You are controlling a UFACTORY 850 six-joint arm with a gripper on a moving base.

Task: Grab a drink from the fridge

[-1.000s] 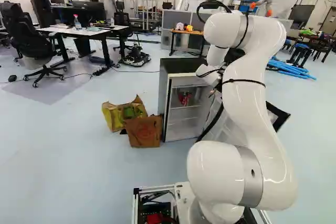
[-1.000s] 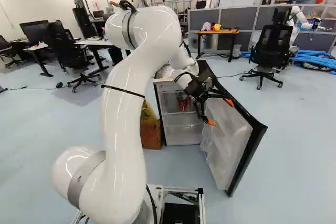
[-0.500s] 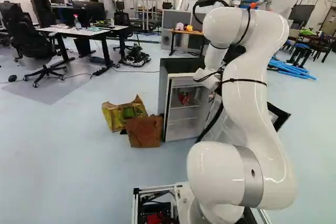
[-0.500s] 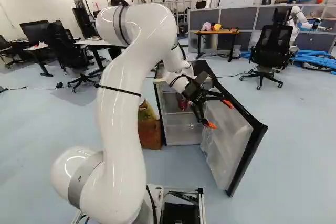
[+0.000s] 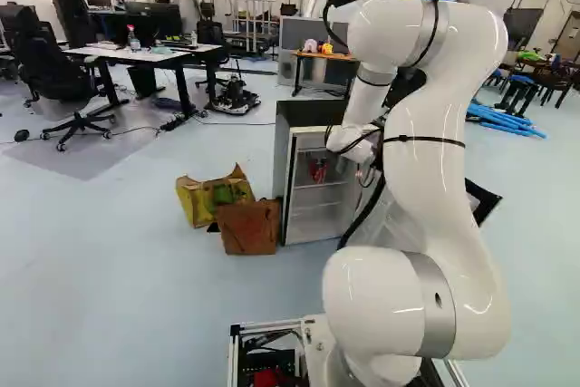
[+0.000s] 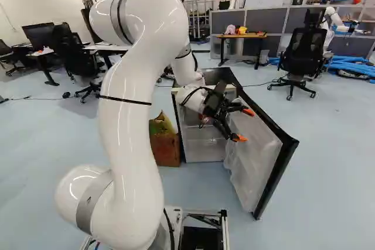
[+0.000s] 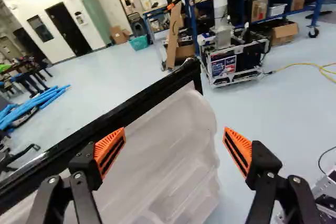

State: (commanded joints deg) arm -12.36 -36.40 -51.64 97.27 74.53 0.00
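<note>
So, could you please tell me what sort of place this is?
Most likely a robotics lab: another robot stands before blue shelving, and a swivel chair is beside a desk.

Fridge [image 5: 284, 174] on floor [image 5: 136, 260], ahead of arm [image 5: 430, 160]. Door [image 6: 263, 162] swung out on fridge's right. Pincer [image 6: 244, 125] in front of door's inner side. Item [image 5: 317, 168] on a shelf inside. Two bags on floor, left of fridge: front bag [image 5: 249, 227] just beside it, rear bag [image 5: 204, 198] behind and left of that. Small worktop [image 6: 241, 36] well behind fridge, partition [image 6: 258, 21] behind that. Left base view, far left: big worktop [image 5: 161, 55] with bottle [image 5: 134, 43] on it, office chair [image 5: 56, 70] at its left. Right base view, far right: second chair [image 6: 302, 48], tubes [image 6: 351, 66] on floor right of it.
</note>
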